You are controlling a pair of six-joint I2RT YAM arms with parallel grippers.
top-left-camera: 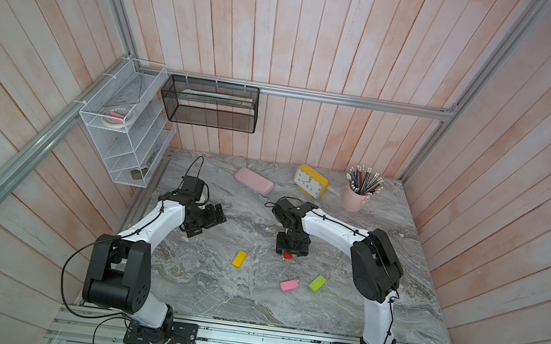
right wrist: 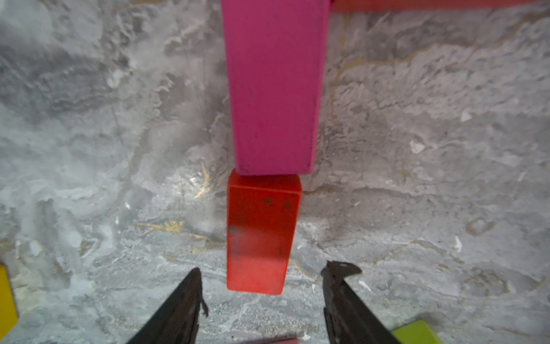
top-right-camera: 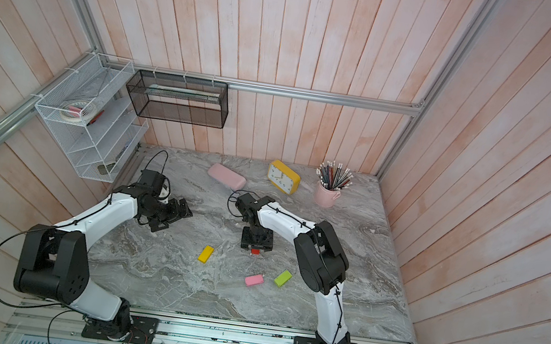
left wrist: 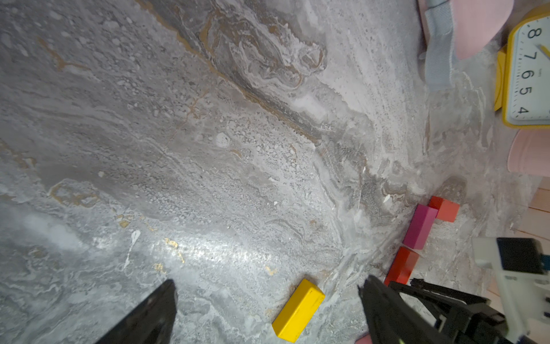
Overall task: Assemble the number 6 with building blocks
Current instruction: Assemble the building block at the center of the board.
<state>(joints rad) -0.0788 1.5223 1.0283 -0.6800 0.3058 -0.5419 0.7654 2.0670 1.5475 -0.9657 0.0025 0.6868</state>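
A robot lab cell dressed as a home desk. An aluminium frame point(top-left-camera: 315, 95) edges plank walls point(top-left-camera: 326, 21), and two arms point(top-left-camera: 147, 224) are bolted to a rail point(top-left-camera: 260, 340) at the bottom. A clock point(top-left-camera: 311, 181) and a pencil cup point(top-left-camera: 355, 197) stand on the marble-look tabletop point(top-left-camera: 213, 282), upper right.

Bare tabletop point(top-left-camera: 248, 220) between yellow block point(top-left-camera: 239, 259) and pink case point(top-left-camera: 253, 181)
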